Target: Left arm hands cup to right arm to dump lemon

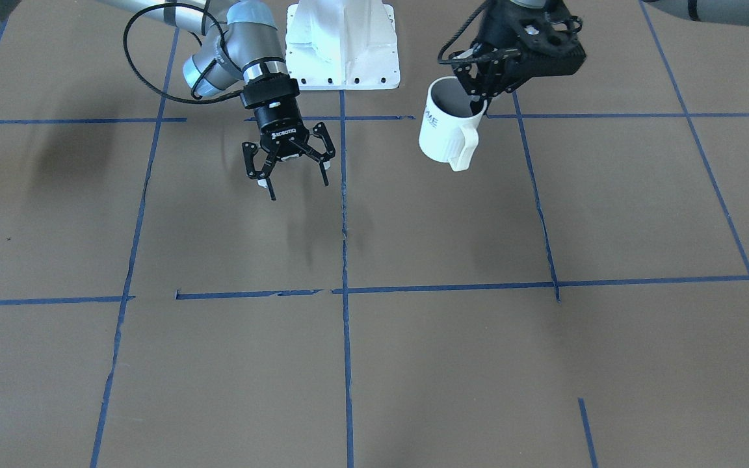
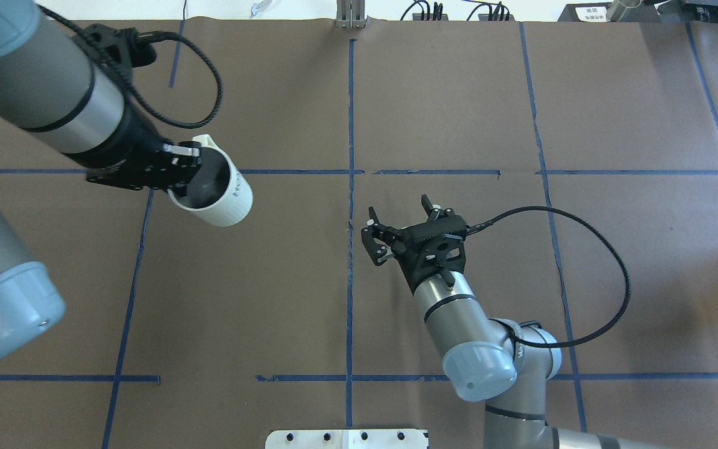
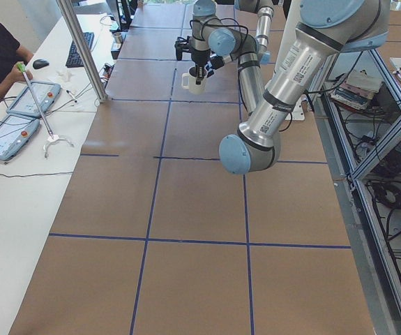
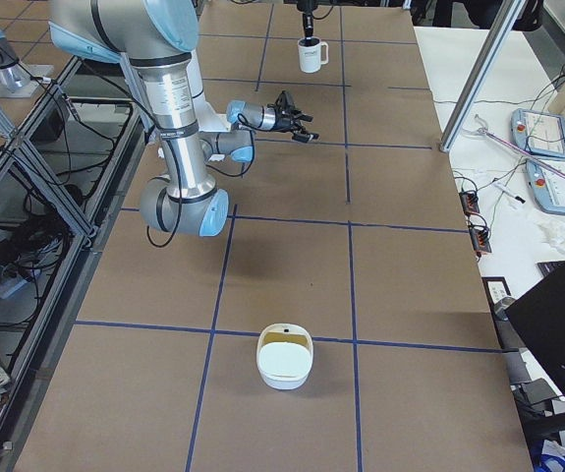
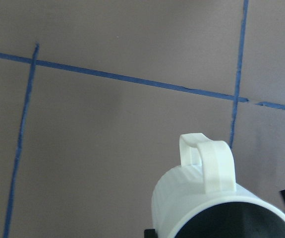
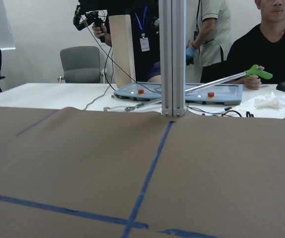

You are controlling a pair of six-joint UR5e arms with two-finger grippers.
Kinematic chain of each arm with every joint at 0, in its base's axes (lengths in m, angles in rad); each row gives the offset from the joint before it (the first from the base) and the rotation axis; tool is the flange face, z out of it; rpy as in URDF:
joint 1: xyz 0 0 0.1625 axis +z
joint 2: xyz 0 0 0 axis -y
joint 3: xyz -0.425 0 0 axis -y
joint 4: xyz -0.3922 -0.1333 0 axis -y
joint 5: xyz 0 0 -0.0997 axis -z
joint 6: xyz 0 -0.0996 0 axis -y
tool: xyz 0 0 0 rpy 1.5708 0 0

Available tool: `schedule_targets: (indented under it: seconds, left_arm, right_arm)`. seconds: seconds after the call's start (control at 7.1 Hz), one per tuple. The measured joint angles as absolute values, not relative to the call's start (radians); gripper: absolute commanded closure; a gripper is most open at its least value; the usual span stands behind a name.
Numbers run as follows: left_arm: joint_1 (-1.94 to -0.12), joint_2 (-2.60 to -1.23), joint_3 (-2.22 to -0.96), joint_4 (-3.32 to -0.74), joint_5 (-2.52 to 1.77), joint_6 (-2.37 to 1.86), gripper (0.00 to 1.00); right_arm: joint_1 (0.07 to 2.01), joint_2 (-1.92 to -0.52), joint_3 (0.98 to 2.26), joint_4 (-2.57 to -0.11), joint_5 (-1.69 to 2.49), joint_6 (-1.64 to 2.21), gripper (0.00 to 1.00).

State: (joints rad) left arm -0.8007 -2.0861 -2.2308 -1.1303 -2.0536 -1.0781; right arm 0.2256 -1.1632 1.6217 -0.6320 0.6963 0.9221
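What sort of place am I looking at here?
Probably a robotics lab: grey tubular left arm and right arm over a brown table gridded with blue tape, and a seated operator by blue-grey control tablets with red buttons.

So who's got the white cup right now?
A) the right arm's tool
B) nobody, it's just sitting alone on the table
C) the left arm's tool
C: the left tool is clamped over the rim of the cup, with one finger inside its mouth, while the right tool is open and empty, well apart from it.
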Motion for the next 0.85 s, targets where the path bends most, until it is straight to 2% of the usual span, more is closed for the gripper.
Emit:
schedule_targets:
  seconds: [0.42,0.7,0.85]
  left_arm:
    - [-0.933,-1.826,-2.289,-1.170,-2.061,-0.761,1.00]
    - [-1.000,-1.692,-2.244,-1.302,-2.063,-0.630,1.00]
    - [-1.035,-1.632,-2.186,-1.415,-2.074,-0.587,1.00]
  right_arm:
    - [0.386,-1.393,1.778,-0.629,0.972,0.919,0.00]
    - [0.571,-1.522,1.844,-0.638,1.292,0.917,0.00]
    - [0.756,-1.566,1.852,-0.668,1.590,0.898,0.00]
